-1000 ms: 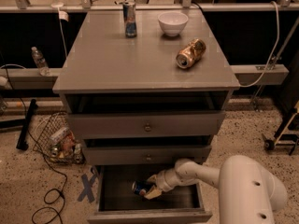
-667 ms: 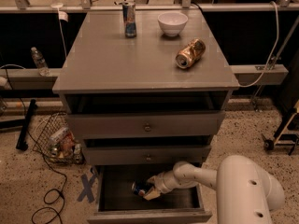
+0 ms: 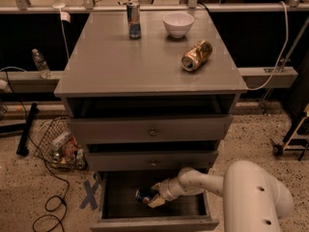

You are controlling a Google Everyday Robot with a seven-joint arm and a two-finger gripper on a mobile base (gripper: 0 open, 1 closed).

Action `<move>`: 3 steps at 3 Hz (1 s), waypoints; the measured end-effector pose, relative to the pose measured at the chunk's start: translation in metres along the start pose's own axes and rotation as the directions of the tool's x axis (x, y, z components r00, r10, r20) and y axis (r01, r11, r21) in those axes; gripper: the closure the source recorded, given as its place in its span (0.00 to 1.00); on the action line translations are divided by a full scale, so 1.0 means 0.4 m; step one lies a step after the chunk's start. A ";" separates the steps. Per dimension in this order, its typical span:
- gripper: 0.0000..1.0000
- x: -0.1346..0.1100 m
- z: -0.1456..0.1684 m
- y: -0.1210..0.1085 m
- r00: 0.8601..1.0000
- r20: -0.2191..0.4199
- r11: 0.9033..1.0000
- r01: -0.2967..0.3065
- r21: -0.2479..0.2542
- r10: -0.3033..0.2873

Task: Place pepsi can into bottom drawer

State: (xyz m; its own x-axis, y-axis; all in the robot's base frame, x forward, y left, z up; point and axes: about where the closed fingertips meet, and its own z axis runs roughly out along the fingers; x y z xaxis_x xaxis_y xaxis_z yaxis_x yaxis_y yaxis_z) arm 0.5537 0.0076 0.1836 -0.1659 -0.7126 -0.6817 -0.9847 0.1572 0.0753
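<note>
Three cans: a slim blue-silver can (image 3: 134, 19) at the desk's (image 3: 111, 66) eleven o'clock, a gold-brown can (image 3: 197, 55) at its three o'clock, and the pepsi can (image 3: 143, 195) inside the bottom drawer (image 3: 154, 224). One white bowl (image 3: 178, 23) at one o'clock. Three drawers, counting the upper drawer (image 3: 152, 128) and the middle drawer (image 3: 153, 161). One hand (image 3: 154, 198), at the pepsi can's three o'clock.

White arm stretched low leftward, hand (image 3: 153, 198) releasing pepsi can (image 3: 143, 195)

White arm (image 3: 205, 182), gripper (image 3: 154, 199) in bottom drawer (image 3: 154, 224)
</note>
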 end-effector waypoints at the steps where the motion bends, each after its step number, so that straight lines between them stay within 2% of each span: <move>1: 0.36 -0.001 0.005 0.004 1.000 0.001 1.000 0.000 -0.004 0.000; 2: 0.14 -0.001 0.009 0.009 1.000 0.001 1.000 0.000 -0.007 0.000; 3: 0.00 -0.002 0.014 0.013 1.000 0.002 1.000 -0.001 -0.011 0.001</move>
State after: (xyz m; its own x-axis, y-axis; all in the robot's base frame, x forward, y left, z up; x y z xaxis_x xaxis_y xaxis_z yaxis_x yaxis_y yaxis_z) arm 0.5489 0.0128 0.1805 -0.1664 -0.7111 -0.6831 -0.9851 0.1501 0.0838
